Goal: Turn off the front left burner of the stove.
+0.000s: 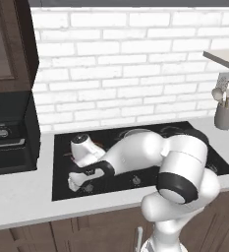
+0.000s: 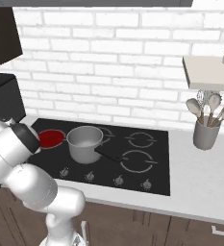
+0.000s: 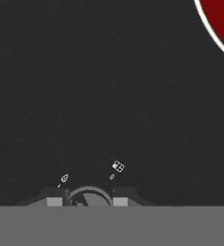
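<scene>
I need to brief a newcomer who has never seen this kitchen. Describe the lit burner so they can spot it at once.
Find the stove, the flat black glass cooktop set in the pale counter below the white brick wall. The front left burner is at its left end, just left of the grey pot. Its disc glows bright red, while the ringed zones to the right of the pot are black.

light: even, bright, diffuse, no clear source | shadows: soft under shelf (image 2: pixel 207 72), faint beside pot (image 2: pixel 84 142) | glare: none on stove (image 2: pixel 152 180); burner (image 2: pixel 51 138) glowing flat red | sharpness: base views soft, coarse, jagged edges; hand view grainy, dark glass streaked | distortion: none at edges
</scene>
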